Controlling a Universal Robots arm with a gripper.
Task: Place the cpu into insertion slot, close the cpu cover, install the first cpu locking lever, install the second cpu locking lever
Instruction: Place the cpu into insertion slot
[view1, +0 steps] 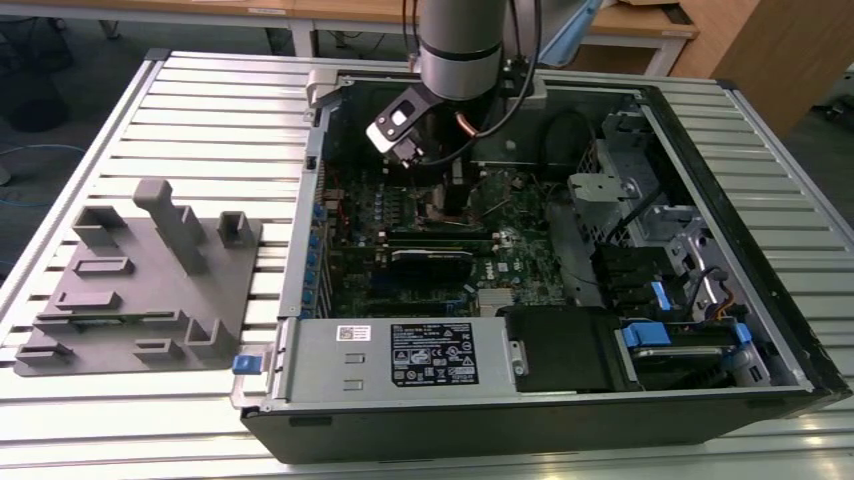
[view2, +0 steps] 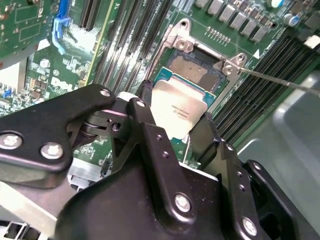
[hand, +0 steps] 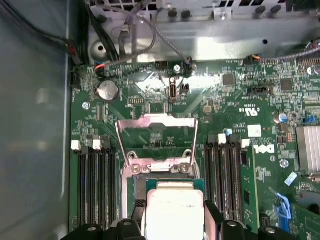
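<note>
While the cpu (view2: 178, 112) is clamped in the gripper (view2: 174, 119), the insertion slot (view2: 192, 70) is seen just beneath, toward the cpu cover (hand: 157, 120).

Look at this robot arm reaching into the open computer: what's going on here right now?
A robot arm is reaching down into an open computer case. Its gripper is shut on the processor chip, holding it by two opposite edges right over the socket. Part of the socket's dark centre shows past the chip, so the chip does not look seated yet. The metal cover stands flipped up, open, at one edge of the socket.
</note>
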